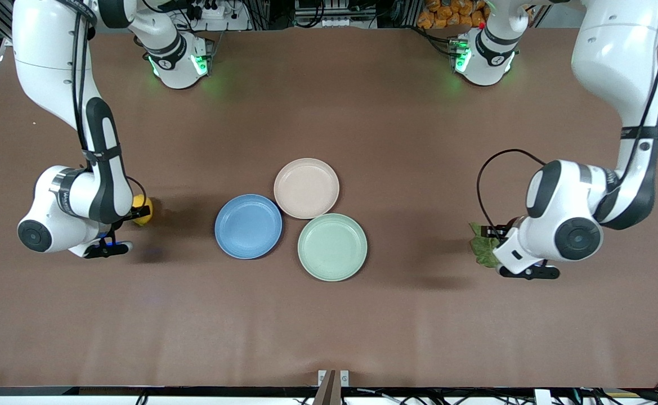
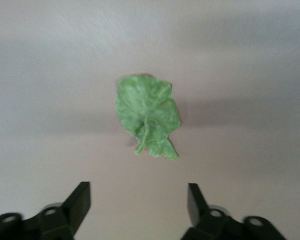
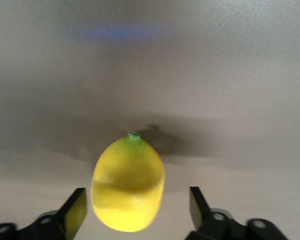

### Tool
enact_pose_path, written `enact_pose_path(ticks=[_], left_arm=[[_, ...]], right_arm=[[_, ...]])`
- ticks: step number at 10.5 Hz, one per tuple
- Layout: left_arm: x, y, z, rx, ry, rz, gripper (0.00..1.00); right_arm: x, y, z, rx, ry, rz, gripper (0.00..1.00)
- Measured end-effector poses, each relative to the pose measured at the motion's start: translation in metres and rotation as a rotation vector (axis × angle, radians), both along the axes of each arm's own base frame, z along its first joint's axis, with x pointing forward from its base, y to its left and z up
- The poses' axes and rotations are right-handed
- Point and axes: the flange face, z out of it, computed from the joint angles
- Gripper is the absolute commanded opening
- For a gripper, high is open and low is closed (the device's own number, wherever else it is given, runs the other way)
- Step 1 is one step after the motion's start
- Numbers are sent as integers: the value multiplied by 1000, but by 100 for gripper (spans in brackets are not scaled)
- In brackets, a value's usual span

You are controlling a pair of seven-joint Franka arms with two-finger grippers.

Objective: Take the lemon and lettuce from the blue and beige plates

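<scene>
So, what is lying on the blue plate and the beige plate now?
Nothing: the blue plate and the beige plate show bare. The lemon lies on the table under the open right gripper; the lettuce under the open left gripper.

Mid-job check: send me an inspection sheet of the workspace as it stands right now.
Surface: brown table, bare of spills.
Job's things: lemon on the table toward the right arm's end; lettuce on the table toward the left arm's end; blue plate and beige plate empty.
Clutter: mint-green plate, empty.
Grippers: right gripper open over the lemon; left gripper open over the lettuce.
Cables: black loop at the left arm's wrist.
Surroundings: equipment beyond the far table edge, cables along the near edge.
</scene>
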Motion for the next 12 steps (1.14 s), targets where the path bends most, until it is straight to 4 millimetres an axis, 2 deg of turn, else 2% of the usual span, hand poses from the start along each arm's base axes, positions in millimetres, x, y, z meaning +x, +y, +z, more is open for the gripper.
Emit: enact_pose_path(ticks=[2, 3, 4, 6, 8, 10, 12], left_arm=[[-7, -7, 75, -3, -92, -9, 100], [-17, -9, 118, 1, -133, -13, 100], [-30, -11, 159, 8, -172, -15, 100], [-58, -14, 223, 15, -231, -18, 100], [-82, -17, 263, 6, -267, -18, 100], [-90, -11, 278, -27, -276, -13, 100], [-96, 0, 285, -57, -259, -17, 100]], right_arm=[[12, 3, 18, 4, -27, 8, 100], [20, 7, 39, 14, -46, 14, 100], [29, 11, 67, 25, -82, 22, 100], [42, 16, 138, 53, -188, 33, 100], [38, 17, 209, 81, -279, 46, 100], [23, 28, 270, 81, -329, 74, 100], [-1, 53, 323, 55, -332, 2, 100]])
